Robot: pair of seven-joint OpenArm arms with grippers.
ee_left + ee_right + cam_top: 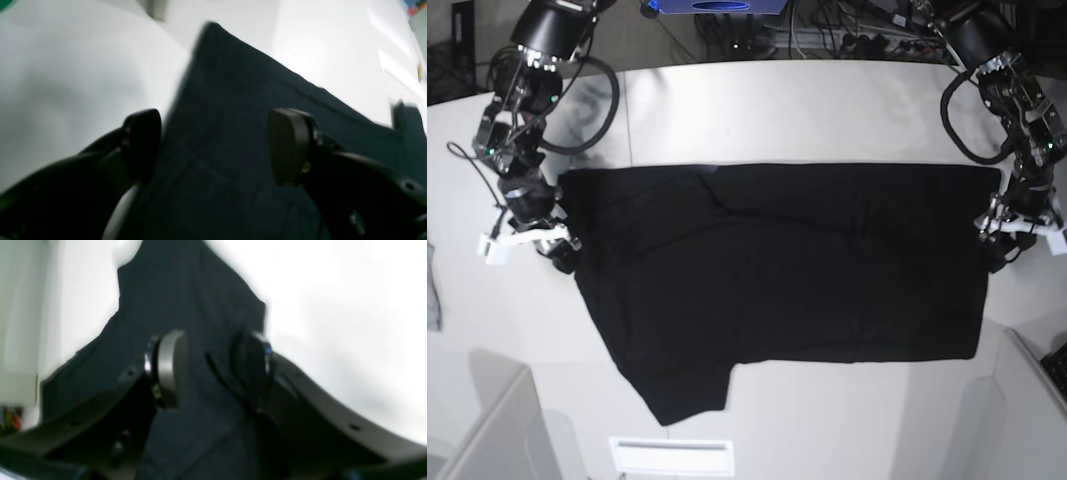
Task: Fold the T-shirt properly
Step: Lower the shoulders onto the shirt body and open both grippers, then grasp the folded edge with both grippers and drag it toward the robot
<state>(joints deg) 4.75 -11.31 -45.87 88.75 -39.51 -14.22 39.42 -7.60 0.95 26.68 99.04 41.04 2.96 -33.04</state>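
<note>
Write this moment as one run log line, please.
T-shirt: flat on table | left end effector: open | right end effector: open

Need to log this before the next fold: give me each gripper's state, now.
Left gripper: open, fingers apart over the black T-shirt, holding nothing.
Right gripper: open, fingers apart over the shirt, holding nothing.

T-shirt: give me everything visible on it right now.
The T-shirt is plain black cloth, no print showing, lying flat on the white table as a wide, roughly rectangular slab. One short sleeve juts from its near edge in the base view; a diagonal fold line crosses the upper part. The left gripper and the right gripper sit at its two side edges with jaws apart; neither wrist view shows cloth pinched.
</note>
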